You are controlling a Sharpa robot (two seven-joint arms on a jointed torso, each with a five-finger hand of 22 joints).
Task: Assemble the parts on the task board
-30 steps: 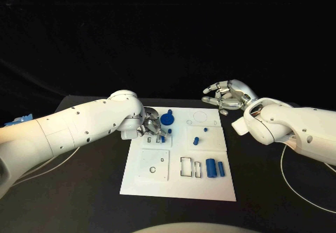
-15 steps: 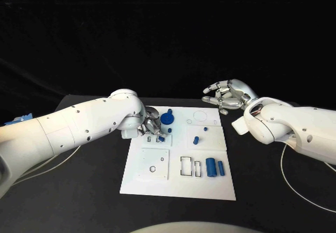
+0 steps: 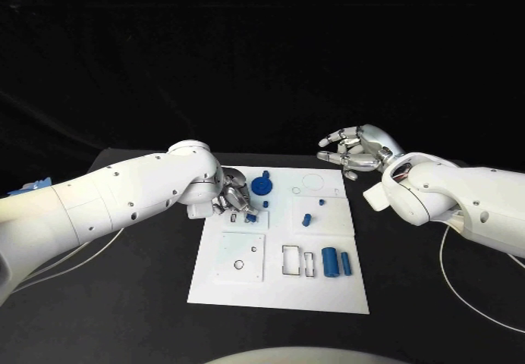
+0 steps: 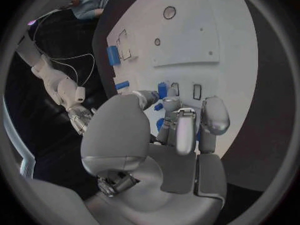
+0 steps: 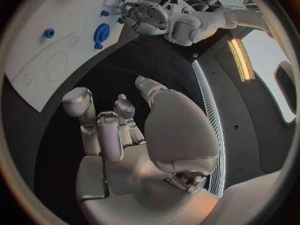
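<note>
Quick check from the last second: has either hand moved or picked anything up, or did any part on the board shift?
Hardly anything. The left hand stays at the task board's left side, fingers working a small blue part by the slots there; its arm edged slightly toward the far side. The right hand still hovers off the far right corner, holding nothing. The blue knob and the two cylinders lie as before.

Barely anything's different. The left hand (image 3: pixel 234 200) has crept a touch toward the white board's left edge, fingertips now right at the little blue piece (image 3: pixel 252 218).
</note>
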